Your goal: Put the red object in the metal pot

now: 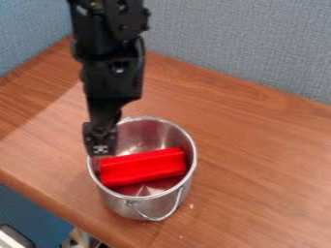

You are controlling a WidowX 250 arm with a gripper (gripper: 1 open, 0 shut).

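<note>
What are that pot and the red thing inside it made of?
The pot looks like bare metal, probably stainless steel: silvery, with shiny highlights and a thin wire handle. The red block seems to be smooth plastic, going by its even bright color and slight sheen, though painted wood is possible.
</note>
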